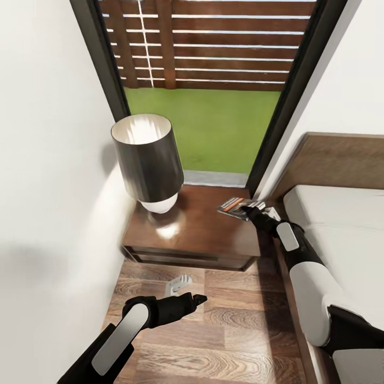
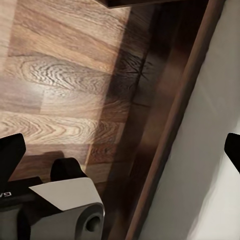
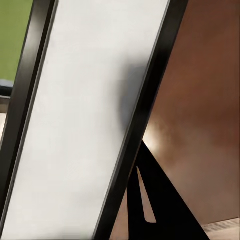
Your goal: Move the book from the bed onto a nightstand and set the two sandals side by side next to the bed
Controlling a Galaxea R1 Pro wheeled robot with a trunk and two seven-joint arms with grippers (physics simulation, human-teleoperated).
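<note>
The book [image 1: 235, 206], dark with an orange picture, lies over the back right corner of the nightstand [image 1: 205, 232]. My right gripper [image 1: 249, 210] reaches in from the bed side and is shut on the book's near edge. Whether the book rests flat on the wood or hangs just above it I cannot tell. The bed [image 1: 341, 229] with its wooden headboard [image 1: 341, 160] stands right of the nightstand. My left gripper [image 1: 196, 300] hovers low over the plank floor in front of the nightstand, open, with nothing between its fingers [image 2: 11, 155]. The blue sandals are out of view.
A black-shaded lamp [image 1: 146, 157] takes the nightstand's left half. A white wall [image 1: 48, 160] runs close on the left. Behind is a dark-framed glass opening [image 1: 213, 122] onto grass. A small pale grey object [image 1: 178, 285] lies on the floor by the nightstand's front. The bed frame [image 2: 170, 135] borders the floor strip.
</note>
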